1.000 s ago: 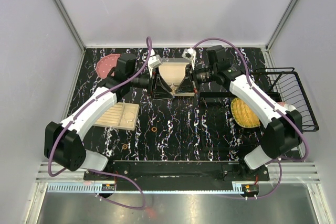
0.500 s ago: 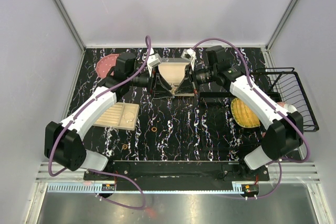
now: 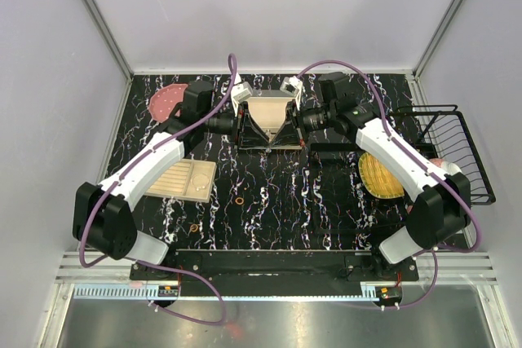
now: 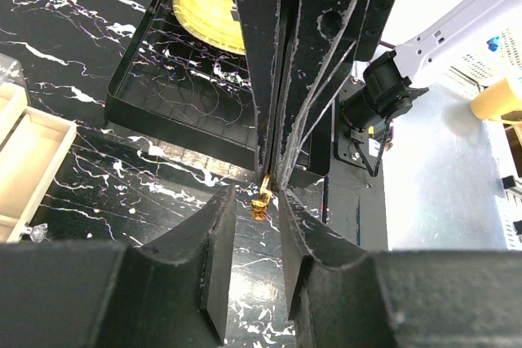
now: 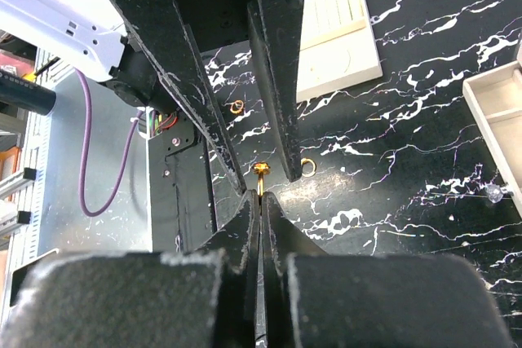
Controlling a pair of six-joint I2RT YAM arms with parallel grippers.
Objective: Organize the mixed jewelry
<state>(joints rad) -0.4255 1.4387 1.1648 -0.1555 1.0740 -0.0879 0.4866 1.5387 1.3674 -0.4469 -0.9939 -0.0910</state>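
Note:
My right gripper (image 5: 260, 198) is shut on a small gold ring (image 5: 260, 172), which sticks out past its tips. My left gripper (image 4: 254, 200) is open, with its fingers on either side of that ring (image 4: 262, 199) and not touching it. In the top view the two grippers, left (image 3: 254, 129) and right (image 3: 282, 130), meet tip to tip at the back middle of the table, and the ring is hidden between them. Two more orange-gold rings lie on the black tabletop, one at the middle (image 3: 240, 200) and one further front left (image 3: 194, 226). They also show in the right wrist view (image 5: 307, 167) (image 5: 236, 106).
A beige compartment tray (image 3: 183, 178) lies at the left. A beige box (image 3: 269, 107) stands at the back behind the grippers. A pink pad (image 3: 165, 101) is at the back left. A yellow disc (image 3: 380, 175) and a black wire basket (image 3: 461, 152) are at the right.
My left gripper has partly closed at the right gripper's tips. The right gripper has stayed put, shut on the ring.

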